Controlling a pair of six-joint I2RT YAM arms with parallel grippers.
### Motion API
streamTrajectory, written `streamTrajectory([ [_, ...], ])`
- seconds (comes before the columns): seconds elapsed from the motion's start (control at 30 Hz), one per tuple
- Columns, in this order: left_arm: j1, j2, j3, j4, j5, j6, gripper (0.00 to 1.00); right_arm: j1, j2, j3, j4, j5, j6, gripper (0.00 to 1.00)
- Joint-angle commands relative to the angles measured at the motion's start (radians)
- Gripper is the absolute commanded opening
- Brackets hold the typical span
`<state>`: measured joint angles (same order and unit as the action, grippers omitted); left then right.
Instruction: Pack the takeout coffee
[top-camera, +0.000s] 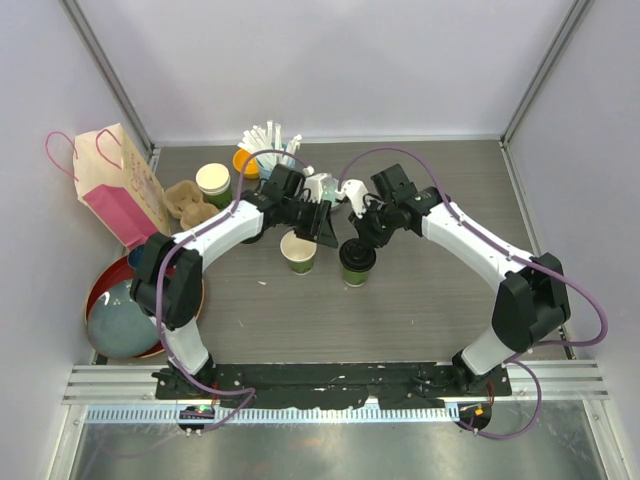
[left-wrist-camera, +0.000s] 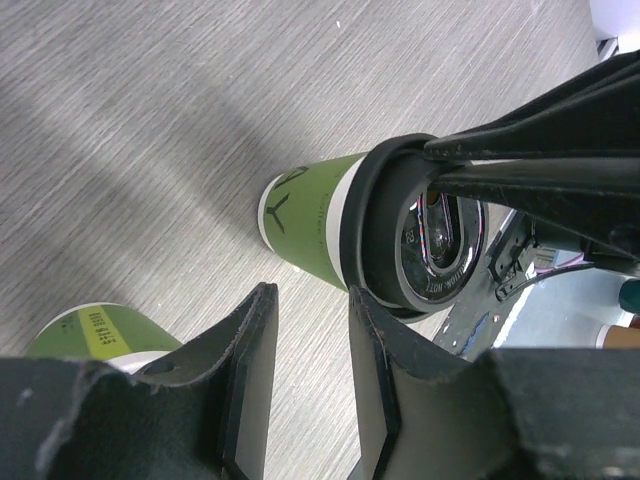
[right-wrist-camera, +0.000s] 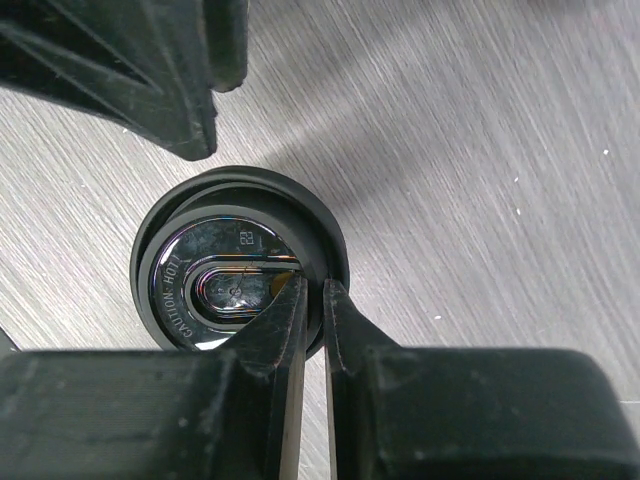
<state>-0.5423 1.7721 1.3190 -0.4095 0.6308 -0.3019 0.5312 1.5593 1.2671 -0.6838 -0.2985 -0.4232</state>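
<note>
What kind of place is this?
Probably a robot test booth staged as a coffee counter. Plain white walls box in a grey wood-grain table, two white robot arms are bolted at its near edge, and green paper cups and a pink paper bag are set out.

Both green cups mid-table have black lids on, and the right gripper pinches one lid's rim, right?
Not quite. Only one green cup wears a black lid; the other cup stands open, its cream inside showing in the top external view. The right gripper does pinch that lid's rim.
</note>
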Motion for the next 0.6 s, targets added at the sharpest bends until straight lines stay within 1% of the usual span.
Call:
streamTrajectory([
  [0.0, 0.007, -0.048, 0.026, 0.009, 0.052, 0.012, 0.38, 0.041, 0.002, 0.086, -0.031, 0.001, -0.114, 0.04],
  [0.07, 0.008, -0.046, 0.028, 0.012, 0.063, 0.007, 0.38, 0.072, 0.002, 0.086, -0.033, 0.021, -0.149, 0.04],
  [0.13, 0.008, -0.042, 0.023, 0.017, 0.070, -0.005, 0.38, 0.084, 0.004, 0.086, -0.033, -0.002, -0.189, 0.04],
  [0.47, 0.030, -0.043, -0.026, 0.038, 0.109, -0.071, 0.36, 0.084, 0.064, 0.121, -0.037, -0.053, -0.288, 0.05],
  [0.57, 0.031, -0.051, -0.030, 0.041, 0.109, -0.072, 0.36, 0.082, 0.054, 0.107, -0.017, -0.048, -0.296, 0.13],
])
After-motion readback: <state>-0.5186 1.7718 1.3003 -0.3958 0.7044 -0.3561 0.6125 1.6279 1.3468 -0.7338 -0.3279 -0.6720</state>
